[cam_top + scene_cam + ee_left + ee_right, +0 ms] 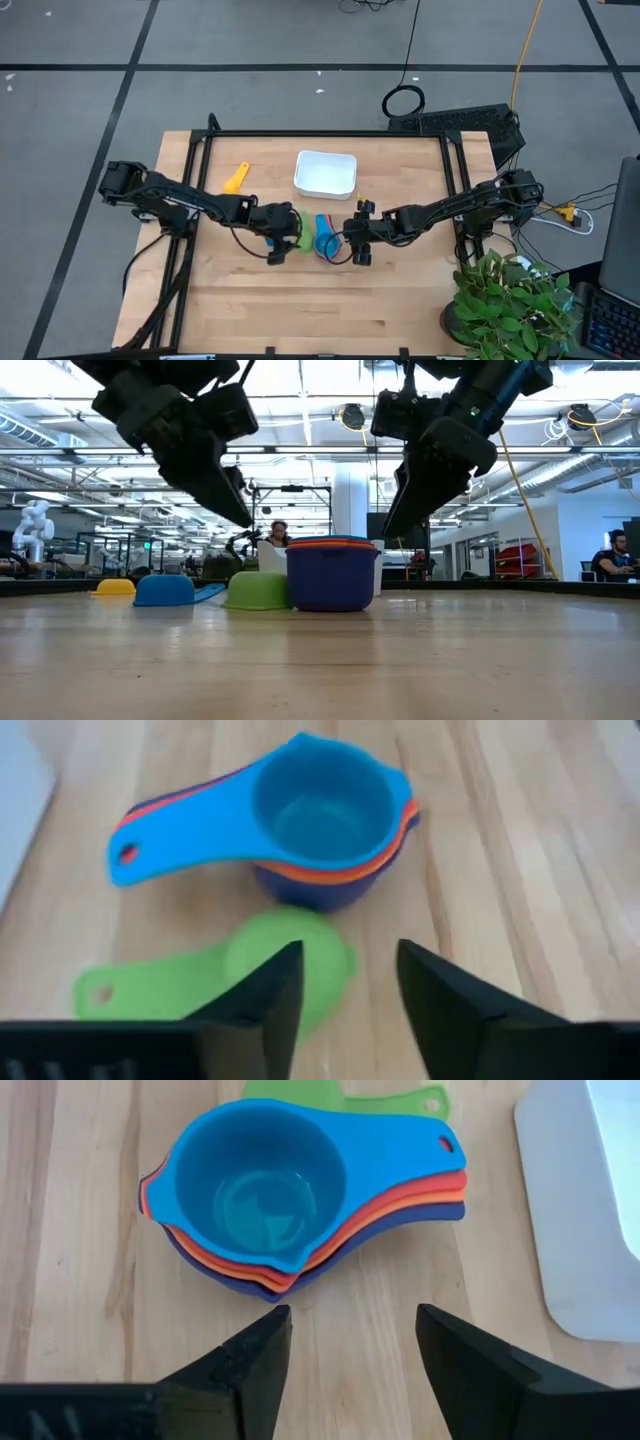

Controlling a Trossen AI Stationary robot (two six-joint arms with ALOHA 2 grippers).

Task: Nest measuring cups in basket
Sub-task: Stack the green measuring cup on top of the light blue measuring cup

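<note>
Nested blue-topped plastic cup stack sat nearest low cam, mid-table, outside white rectangular plastic basket. Left gripper, fingers apart, empty, hovered over green cup; right gripper part-open, empty. Best approach prob: center on bowl rim, avoid nudging stack.

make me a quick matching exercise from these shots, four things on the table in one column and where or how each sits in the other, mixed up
Things:
1. green cup
2. blue cup
3. yellow cup
4. basket

Places or states:
A. topmost in a nested stack of cups
B. apart from the other cups, to the basket's left in the high view
C. white, nothing in it
D. upside down on the wood beside the stack, below the left gripper

Pairs: 1-D, 2-A, 3-B, 4-C
</note>
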